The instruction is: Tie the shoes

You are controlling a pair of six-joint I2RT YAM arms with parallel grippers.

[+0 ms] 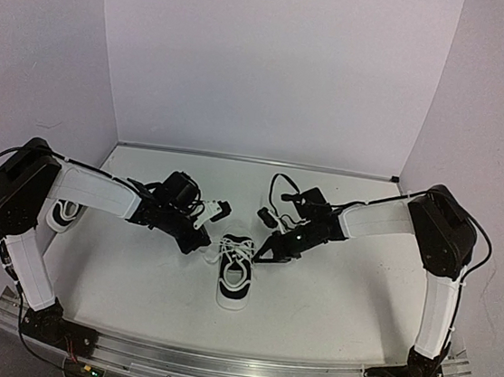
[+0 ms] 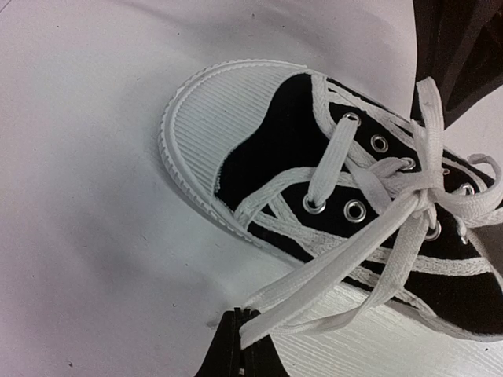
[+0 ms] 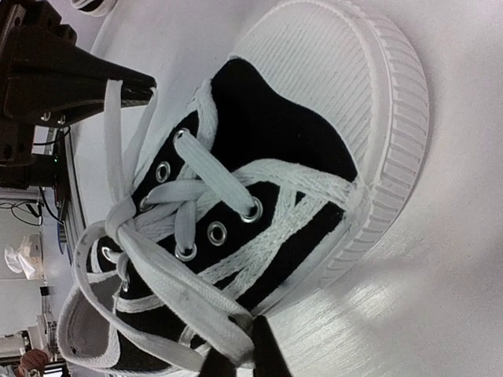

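Your shoe (image 1: 234, 279) sits at the centre of the top view, with both claws low beside its laced part. At the bottom edge of its wrist view, your left claw (image 2: 240, 355) is closed tight on the lace (image 2: 346, 263). Your right claw (image 3: 234, 360), bottom centre of its view, pinches another stretch of lace. The second shoe (image 1: 65, 213) lies at far left, behind the left arm.

No legible text, label, brand mark, number or sign appears on the sneaker (image 2: 267, 149), its laces (image 2: 331, 165) or the table (image 2: 78, 236) in any of the 3 views.
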